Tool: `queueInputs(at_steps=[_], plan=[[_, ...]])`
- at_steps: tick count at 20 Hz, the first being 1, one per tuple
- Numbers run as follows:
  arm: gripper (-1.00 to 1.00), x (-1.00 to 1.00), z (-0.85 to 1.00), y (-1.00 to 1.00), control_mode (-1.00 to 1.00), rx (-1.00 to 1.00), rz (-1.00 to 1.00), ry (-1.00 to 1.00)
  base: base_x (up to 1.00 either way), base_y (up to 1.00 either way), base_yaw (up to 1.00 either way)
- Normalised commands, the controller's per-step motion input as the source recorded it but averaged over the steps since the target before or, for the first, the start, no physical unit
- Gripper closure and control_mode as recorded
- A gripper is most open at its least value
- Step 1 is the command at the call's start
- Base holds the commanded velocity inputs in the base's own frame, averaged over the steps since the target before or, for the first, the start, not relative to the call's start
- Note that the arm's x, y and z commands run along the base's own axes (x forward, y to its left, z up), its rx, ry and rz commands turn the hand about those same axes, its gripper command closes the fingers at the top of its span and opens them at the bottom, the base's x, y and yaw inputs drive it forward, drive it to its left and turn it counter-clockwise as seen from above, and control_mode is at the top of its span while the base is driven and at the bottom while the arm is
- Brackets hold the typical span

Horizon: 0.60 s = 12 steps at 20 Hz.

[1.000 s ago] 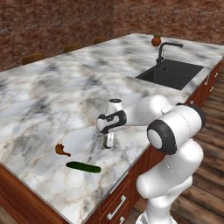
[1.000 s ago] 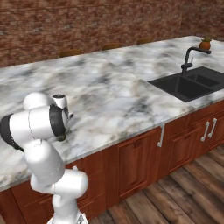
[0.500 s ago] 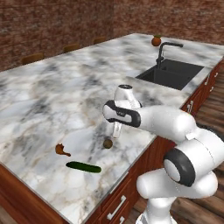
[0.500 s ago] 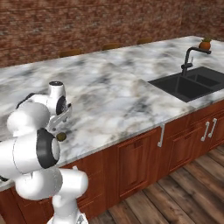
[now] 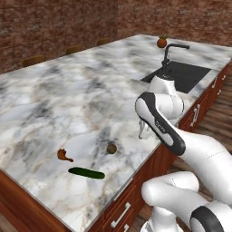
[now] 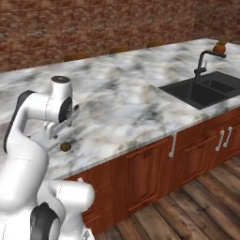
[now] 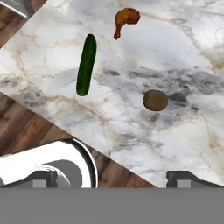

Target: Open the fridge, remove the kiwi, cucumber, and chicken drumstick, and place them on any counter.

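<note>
The two-finger gripper is held wide open and empty above the white grey-veined marble counter. The small olive-brown oval kiwi is seen lying free just beyond it, the slender dark green cucumber and reddish-brown chicken drumstick farther along, near the counter edge.

Glossy white rounded arm segments, black joint bands, grey-capped cylindrical wrist, small dark pincer tips.

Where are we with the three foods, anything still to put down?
Looks done: the kiwi, cucumber and chicken drumstick all lie apart on the counter. The pincer is open above it, holding nothing. Nothing left to place.
</note>
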Motion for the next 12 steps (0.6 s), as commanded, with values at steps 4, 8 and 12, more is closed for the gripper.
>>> queueInputs(at_steps=[4,8,12], plan=[[-1.0,-0.88,1.0,-0.47,-1.0,0.0,-0.11,-0.01,0.0,0.0,0.0],[-1.0,-0.69,1.0,-0.25,-1.0,-0.07,-0.16,-0.08,0.0,0.0,0.0],[-1.0,-0.62,1.0,-0.14,-1.0,-0.07,-0.25,-0.12,0.0,0.0,0.0]])
